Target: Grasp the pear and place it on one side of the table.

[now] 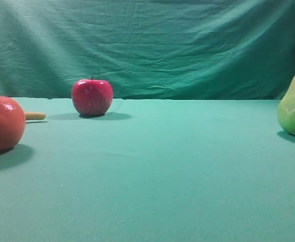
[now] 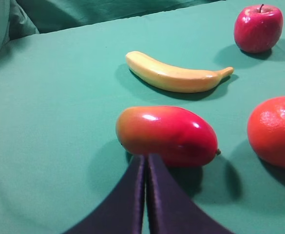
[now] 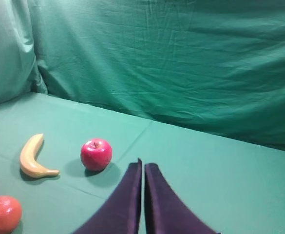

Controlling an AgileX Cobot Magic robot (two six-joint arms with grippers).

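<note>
The glossy yellow-green pear [image 1: 294,106] with a dark stem stands upright on the teal table [image 1: 162,171] at the far right edge of the exterior view, partly cut off. It does not show in either wrist view. My left gripper [image 2: 146,157] is shut and empty, its tips just in front of a red-orange mango [image 2: 166,135]. My right gripper [image 3: 143,165] is shut and empty, held above the table [image 3: 220,165], with the red apple [image 3: 96,154] to its left. Neither gripper shows in the exterior view.
A red apple [image 1: 92,97] stands at the back left. A round orange-red fruit [image 1: 3,123] sits at the left edge, with a banana tip [image 1: 35,116] behind it. The left wrist view shows the banana [image 2: 174,75], apple [image 2: 258,28] and orange fruit [image 2: 274,130]. A wrinkled green backdrop [image 1: 147,45] closes the back.
</note>
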